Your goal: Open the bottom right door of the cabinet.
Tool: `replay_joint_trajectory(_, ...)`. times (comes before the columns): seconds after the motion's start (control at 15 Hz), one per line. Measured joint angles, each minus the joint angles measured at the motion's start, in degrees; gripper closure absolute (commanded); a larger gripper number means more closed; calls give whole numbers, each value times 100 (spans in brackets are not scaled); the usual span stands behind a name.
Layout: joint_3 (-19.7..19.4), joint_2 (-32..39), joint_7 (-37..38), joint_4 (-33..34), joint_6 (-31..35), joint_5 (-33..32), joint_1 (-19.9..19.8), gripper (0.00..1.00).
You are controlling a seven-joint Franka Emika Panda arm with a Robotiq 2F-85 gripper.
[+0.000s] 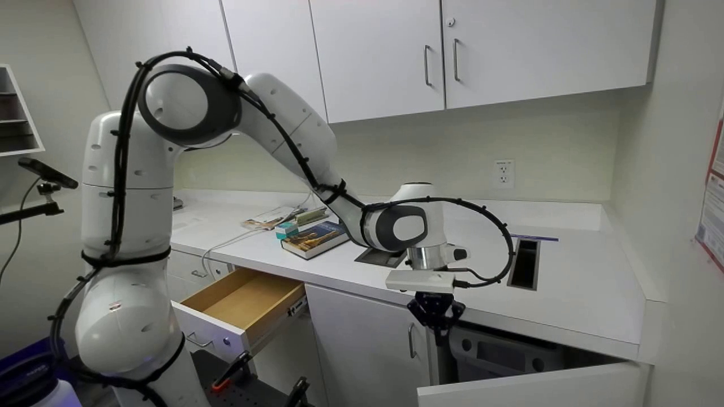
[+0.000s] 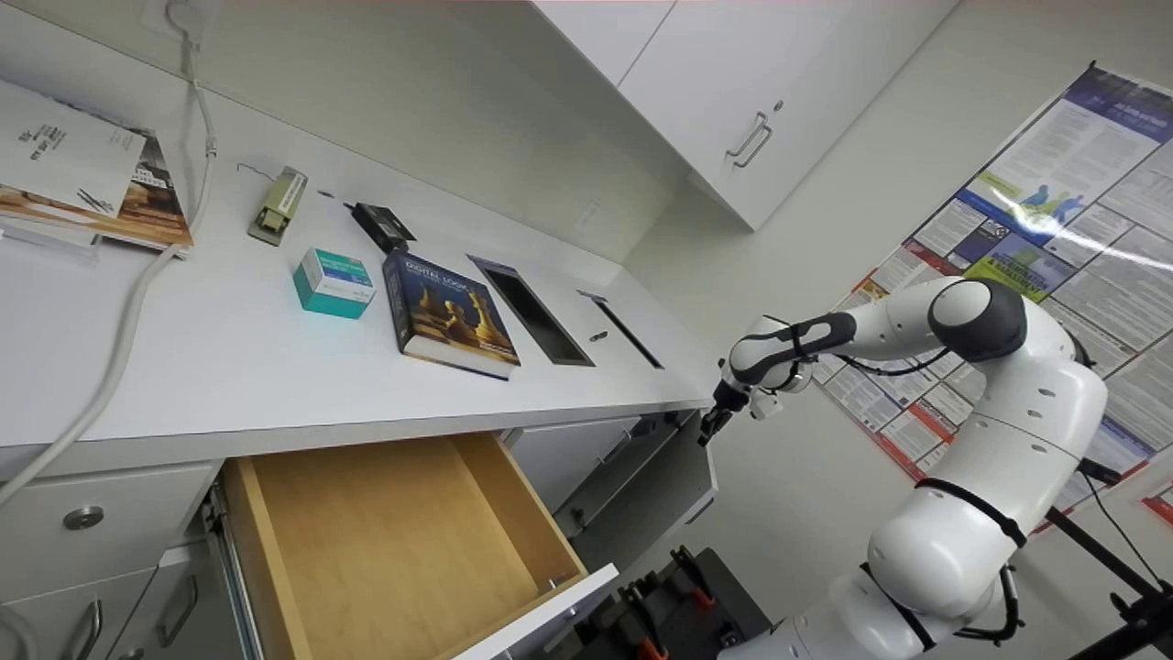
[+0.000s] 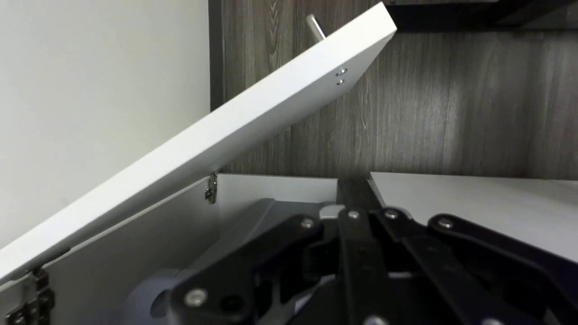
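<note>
The bottom right door point(image 1: 534, 384) of the white cabinet point(image 1: 582, 282) stands swung well open. In the wrist view the door point(image 3: 203, 135) slants across the left, with its inner face, hinges and part of its bar handle point(image 3: 315, 28) showing. The opened door point(image 2: 655, 500) also shows in an exterior view. My gripper point(image 1: 441, 338) points down at the opening, beside the neighbouring door point(image 1: 370, 339). In the wrist view the gripper's fingers point(image 3: 372, 213) are together with nothing seen between them, right of the door and apart from it. The gripper point(image 2: 706, 436) also shows near the counter's end.
A grey panel with round holes point(image 1: 498, 353) sits inside the compartment. A wooden drawer point(image 1: 249, 294) stands pulled out to the left. A book point(image 1: 315, 239) and small boxes lie on the countertop. A side wall point(image 1: 667, 169) stands close on the hinge side.
</note>
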Motion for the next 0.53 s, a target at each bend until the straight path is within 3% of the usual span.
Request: replay_joint_trajectory(0.53,-14,355,24,129,-4,-243,-28,100)
